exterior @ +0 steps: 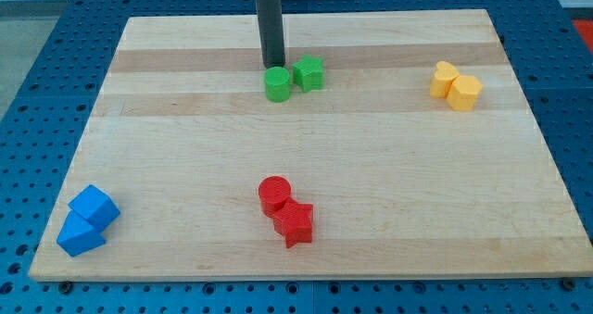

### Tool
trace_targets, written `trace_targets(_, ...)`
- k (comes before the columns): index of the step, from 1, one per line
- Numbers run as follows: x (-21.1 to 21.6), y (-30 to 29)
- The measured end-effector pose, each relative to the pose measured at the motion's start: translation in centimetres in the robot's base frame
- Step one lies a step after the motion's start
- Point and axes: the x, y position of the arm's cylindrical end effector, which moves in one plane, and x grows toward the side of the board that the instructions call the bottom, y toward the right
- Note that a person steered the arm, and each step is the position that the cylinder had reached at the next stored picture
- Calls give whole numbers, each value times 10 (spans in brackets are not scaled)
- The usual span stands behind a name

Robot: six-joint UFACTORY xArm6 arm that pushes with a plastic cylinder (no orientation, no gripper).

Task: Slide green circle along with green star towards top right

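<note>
The green circle (277, 84) sits on the wooden board near the view's top centre. The green star (309, 73) lies just to its upper right, touching or almost touching it. My tip (273, 66) is the lower end of the dark rod. It stands right at the circle's upper edge, just left of the star.
A red circle (274, 194) and a red star (295, 222) sit together at the bottom centre. Two blue blocks (86, 219) lie at the bottom left. Two yellow blocks (456, 86) lie at the upper right. The board's top edge (389, 15) is close behind the green blocks.
</note>
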Motion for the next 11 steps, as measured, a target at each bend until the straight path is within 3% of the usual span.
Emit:
trace_targets(2, 15, -55)
trace_targets(3, 50, -59)
trace_targets(5, 57, -37)
trace_targets(8, 49, 59)
trace_targets(11, 49, 61)
